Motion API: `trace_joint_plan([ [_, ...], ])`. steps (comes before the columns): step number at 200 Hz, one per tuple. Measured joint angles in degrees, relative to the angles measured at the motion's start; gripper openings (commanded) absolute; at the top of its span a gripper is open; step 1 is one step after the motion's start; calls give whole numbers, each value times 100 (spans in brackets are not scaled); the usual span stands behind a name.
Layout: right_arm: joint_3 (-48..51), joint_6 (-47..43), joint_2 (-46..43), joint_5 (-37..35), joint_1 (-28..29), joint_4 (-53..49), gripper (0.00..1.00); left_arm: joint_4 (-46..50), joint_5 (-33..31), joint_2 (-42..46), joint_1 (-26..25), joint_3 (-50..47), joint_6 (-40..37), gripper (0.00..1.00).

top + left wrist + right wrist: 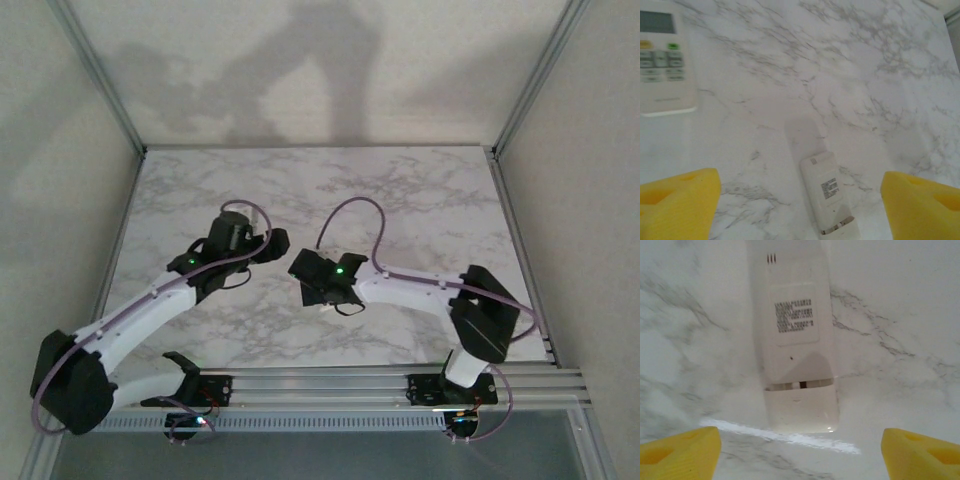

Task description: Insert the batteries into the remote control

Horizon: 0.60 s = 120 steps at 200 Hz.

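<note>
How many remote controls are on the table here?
2. One face-up remote lies at the upper left of the left wrist view, display and buttons showing. One face-down remote lies lower centre there, label up. Others may be hidden in the top view.

Smooth white plastic remote control (797, 365), glossy marble-patterned table (900, 340), ribbed metal rail (330, 383)

A remote control (827, 200) is laid back-up on the table (865, 75). Seen from the left wrist, a second handset (662, 55) is laid face-up well beyond it, leftward.
</note>
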<state>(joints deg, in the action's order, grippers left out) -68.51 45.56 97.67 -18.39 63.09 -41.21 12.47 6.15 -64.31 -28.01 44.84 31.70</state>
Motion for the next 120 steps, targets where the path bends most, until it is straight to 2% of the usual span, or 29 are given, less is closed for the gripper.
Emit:
trace_joint_plan([
  [37,-334,-649,509,0,28,-415,87,321,2,573,356,-291,-2,90],
  [81,-575,-861,901,-13,33,-492,76,466,28,632,439,-459,0,93],
  [120,-656,-850,1235,-111,33,-601,72,474,50,629,461,-483,-4,95],
])
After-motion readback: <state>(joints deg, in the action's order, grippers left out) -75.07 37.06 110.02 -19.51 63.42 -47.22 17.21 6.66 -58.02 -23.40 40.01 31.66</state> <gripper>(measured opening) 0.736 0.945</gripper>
